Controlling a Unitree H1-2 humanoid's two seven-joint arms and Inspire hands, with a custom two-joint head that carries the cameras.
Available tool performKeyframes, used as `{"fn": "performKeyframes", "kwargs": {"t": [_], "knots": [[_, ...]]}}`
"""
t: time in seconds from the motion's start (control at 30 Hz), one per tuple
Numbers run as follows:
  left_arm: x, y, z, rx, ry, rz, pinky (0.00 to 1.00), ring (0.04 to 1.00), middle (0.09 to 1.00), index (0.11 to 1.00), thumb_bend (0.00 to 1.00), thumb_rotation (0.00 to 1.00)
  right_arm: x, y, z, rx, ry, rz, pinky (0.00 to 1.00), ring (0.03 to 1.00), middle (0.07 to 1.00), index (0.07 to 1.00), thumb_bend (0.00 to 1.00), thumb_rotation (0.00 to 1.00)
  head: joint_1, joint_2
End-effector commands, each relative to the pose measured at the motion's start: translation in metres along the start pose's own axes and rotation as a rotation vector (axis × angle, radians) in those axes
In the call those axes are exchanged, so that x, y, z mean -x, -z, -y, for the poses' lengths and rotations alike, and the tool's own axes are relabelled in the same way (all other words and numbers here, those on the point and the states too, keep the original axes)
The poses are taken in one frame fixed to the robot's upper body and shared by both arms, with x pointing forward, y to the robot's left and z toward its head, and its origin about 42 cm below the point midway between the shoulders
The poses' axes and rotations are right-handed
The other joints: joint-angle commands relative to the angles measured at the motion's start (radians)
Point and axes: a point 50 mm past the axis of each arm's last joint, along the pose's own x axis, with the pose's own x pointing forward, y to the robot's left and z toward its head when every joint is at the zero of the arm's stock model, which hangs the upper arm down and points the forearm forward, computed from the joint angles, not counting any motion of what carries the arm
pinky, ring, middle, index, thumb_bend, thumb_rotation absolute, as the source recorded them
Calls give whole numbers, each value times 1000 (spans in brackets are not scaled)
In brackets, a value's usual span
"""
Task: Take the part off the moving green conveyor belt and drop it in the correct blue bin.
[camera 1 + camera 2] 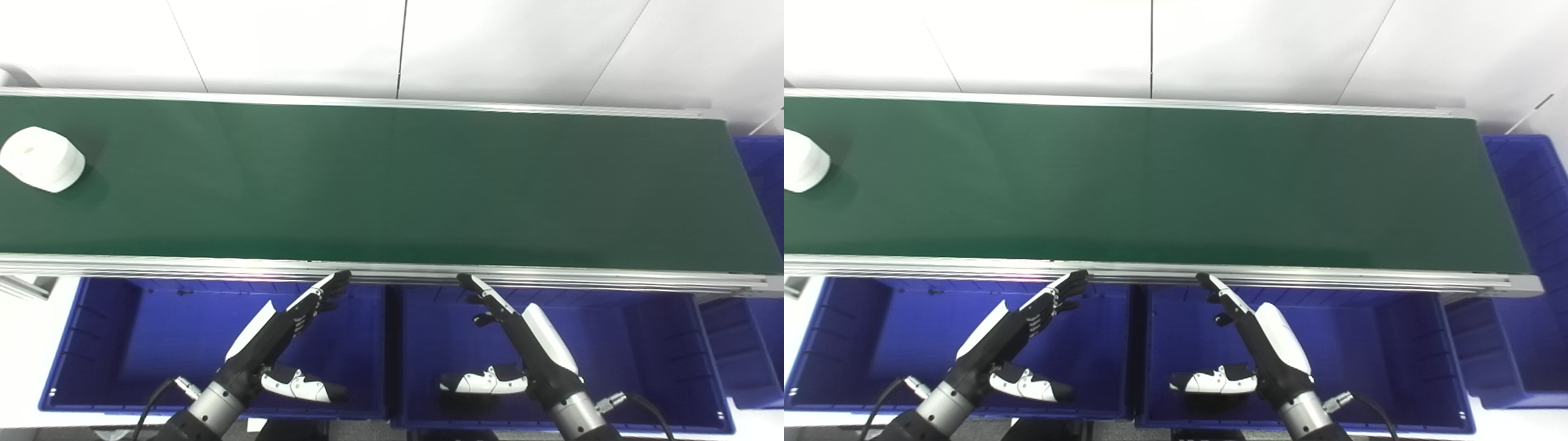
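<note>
Behind the work you see a smooth white panelled wall (490, 43), split by thin dark seams, one running straight up near the middle and others slanting. Even, soft light falls across it, and a white surface (21, 343) shows at lower left.

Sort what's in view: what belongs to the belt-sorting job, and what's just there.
Job:
white part
green belt
left bin
middle bin
right bin
left hand, open
right hand, open

Just there:
white wall
cable at the right wrist
</note>
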Motion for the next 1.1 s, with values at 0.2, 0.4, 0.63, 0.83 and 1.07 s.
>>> {"fn": "performKeyframes", "kwargs": {"t": [0.2, 0.4, 0.63, 0.83, 1.07], "knots": [[1, -3, 5, -22, -19, 50, 878, 935, 949, 942, 1000, 368, 9, 0, 1, -42, 31, 74, 530, 774, 913, 939, 958, 515, 2, -18], [0, 0, 6, -26, -19, 44, 883, 943, 954, 941, 1000, 365, 6, 4, 0, -14, 26, 77, 676, 856, 913, 935, 950, 505, 6, -34], [-2, 4, 6, -24, -22, 49, 879, 936, 952, 935, 1000, 343, 4, 7, -1, -15, 25, 76, 667, 834, 908, 930, 945, 496, 19, -51], [-4, 8, 15, -36, -16, 27, 867, 931, 945, 926, 1000, 369, 9, 16, 2, -28, 24, 60, 568, 823, 913, 931, 951, 489, 200, -125], [-6, 12, 23, -30, -17, 28, 834, 902, 921, 898, 1000, 332, 14, 32, 2, -35, 28, 73, 471, 716, 926, 949, 938, 473, 296, -189]]}}
